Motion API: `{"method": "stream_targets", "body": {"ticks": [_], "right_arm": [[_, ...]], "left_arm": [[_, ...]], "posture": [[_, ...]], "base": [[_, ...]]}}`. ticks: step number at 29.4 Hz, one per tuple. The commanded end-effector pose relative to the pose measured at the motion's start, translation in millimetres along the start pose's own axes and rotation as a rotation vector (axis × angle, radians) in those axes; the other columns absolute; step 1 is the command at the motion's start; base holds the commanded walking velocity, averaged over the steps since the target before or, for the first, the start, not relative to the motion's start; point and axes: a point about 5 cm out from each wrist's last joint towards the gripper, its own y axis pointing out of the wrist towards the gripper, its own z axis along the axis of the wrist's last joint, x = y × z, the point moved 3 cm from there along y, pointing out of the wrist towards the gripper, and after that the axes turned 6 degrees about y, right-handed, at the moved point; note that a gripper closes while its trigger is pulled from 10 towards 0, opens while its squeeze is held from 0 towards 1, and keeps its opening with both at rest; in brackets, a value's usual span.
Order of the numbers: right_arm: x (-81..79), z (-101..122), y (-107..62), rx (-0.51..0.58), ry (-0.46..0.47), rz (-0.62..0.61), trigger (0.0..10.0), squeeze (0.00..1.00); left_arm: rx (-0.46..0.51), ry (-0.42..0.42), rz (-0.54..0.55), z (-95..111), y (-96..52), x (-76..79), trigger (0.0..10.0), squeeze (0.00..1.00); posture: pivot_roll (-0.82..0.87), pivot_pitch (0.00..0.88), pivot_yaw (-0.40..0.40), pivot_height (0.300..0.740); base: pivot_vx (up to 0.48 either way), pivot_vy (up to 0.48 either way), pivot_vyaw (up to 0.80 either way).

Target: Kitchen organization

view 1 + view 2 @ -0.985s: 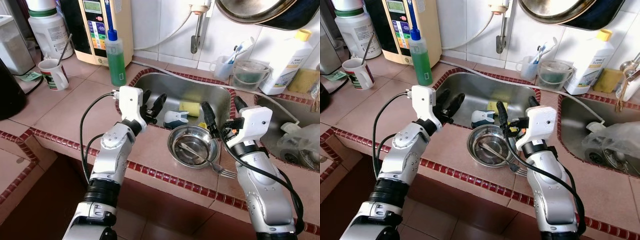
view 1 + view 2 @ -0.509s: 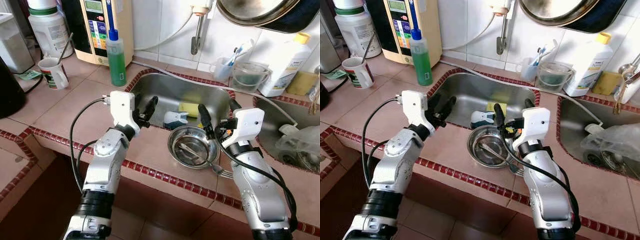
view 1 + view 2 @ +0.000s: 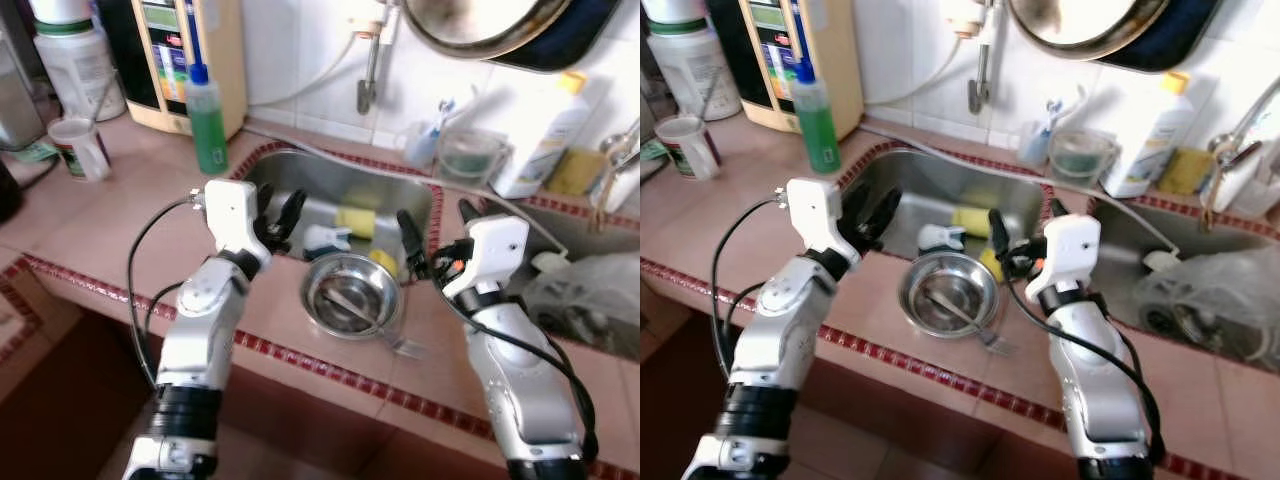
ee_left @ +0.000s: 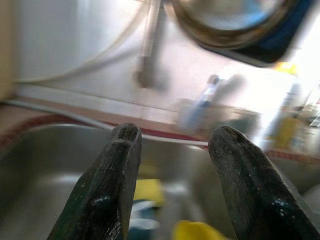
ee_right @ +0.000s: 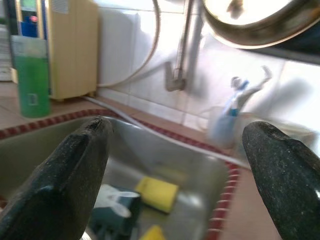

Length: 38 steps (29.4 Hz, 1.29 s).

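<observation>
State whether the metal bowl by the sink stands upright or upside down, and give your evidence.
Upright. The metal bowl rests on the counter with its hollow facing up, and a fork lies inside it, its prongs poking out over the rim.

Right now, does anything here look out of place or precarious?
Yes: the steel bowl sits on the counter edge in front of the sink, and the fork in it juts over the rim toward the counter's front.
</observation>
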Motion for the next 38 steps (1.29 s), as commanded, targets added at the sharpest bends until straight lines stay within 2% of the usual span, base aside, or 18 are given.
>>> {"method": "stream_targets", "body": {"ticks": [1, 6, 7, 9, 14, 17, 21, 23, 25, 31, 38], "right_arm": [[-4.5, 0, 1.8, 0.000, 0.005, 0.019, 10.0, 0.00], [-5.3, -1, 1.7, -0.002, 0.003, 0.025, 10.0, 0.00], [-6.8, -1, 1.2, -0.005, 0.004, 0.033, 10.0, 0.00], [-7.1, -1, 1.0, -0.005, 0.005, 0.035, 10.0, 0.00], [-11.3, -7, -7.0, -0.017, 0.010, 0.078, 10.0, 0.00], [-16.3, -11, -19.6, -0.036, 0.027, 0.140, 10.0, 0.00], [-18.0, -19, -33.9, -0.072, 0.035, 0.186, 10.0, 0.00], [-17.9, -20, -35.4, -0.077, 0.036, 0.190, 10.0, 0.00], [-17.0, -27, -44.8, -0.113, 0.035, 0.208, 10.0, 0.00], [-16.7, -35, -55.9, -0.153, 0.034, 0.235, 10.0, 0.00], [-18.6, -48, -80.6, -0.238, 0.054, 0.306, 10.0, 0.00]], "left_arm": [[0.008, 0.005, 0.021, 5, -1.1, -6.6, 10.0, 0.00], [0.019, 0.001, 0.012, 7, -0.6, -4.8, 10.0, 0.00], [0.026, -0.041, 0.006, 7, -1.0, -4.0, 10.0, 0.00], [0.027, -0.053, 0.005, 7, -1.1, -3.9, 10.0, 0.00], [0.018, -0.026, 0.011, 6, -3.8, -6.6, 10.0, 0.00], [-0.001, 0.043, -0.040, 2, -12.4, -5.2, 10.0, 0.00], [-0.025, 0.070, -0.104, -4, -24.1, -3.7, 10.0, 0.00], [-0.029, 0.070, -0.110, -5, -25.5, -3.8, 10.0, 0.00], [-0.051, 0.089, -0.154, -10, -35.9, -5.4, 10.0, 0.00], [-0.077, 0.132, -0.221, -13, -48.5, -3.5, 10.0, 0.00], [-0.101, 0.133, -0.247, -15, -59.4, -7.5, 10.0, 0.00]], "posture": [[0.00, 0.000, -0.047, 0.740], [0.00, 0.000, -0.048, 0.740], [0.00, 0.000, -0.048, 0.740], [0.00, 0.000, -0.048, 0.740], [0.00, 0.000, -0.047, 0.740], [0.00, 0.000, -0.047, 0.740], [0.00, 0.000, -0.041, 0.740], [0.00, 0.000, -0.041, 0.740], [0.00, 0.000, -0.037, 0.740], [-0.01, 0.000, -0.034, 0.740], [-0.01, 0.000, -0.027, 0.740]], "base": [[0.000, -0.480, 0.00], [0.000, -0.452, 0.00], [0.000, 0.000, 0.00], [0.000, 0.000, 0.00], [0.000, 0.000, 0.00], [0.000, 0.000, 0.00], [0.000, 0.000, 0.00], [0.000, 0.000, 0.00], [0.000, 0.000, 0.00], [0.000, 0.000, 0.00], [0.000, 0.000, 0.00]]}}
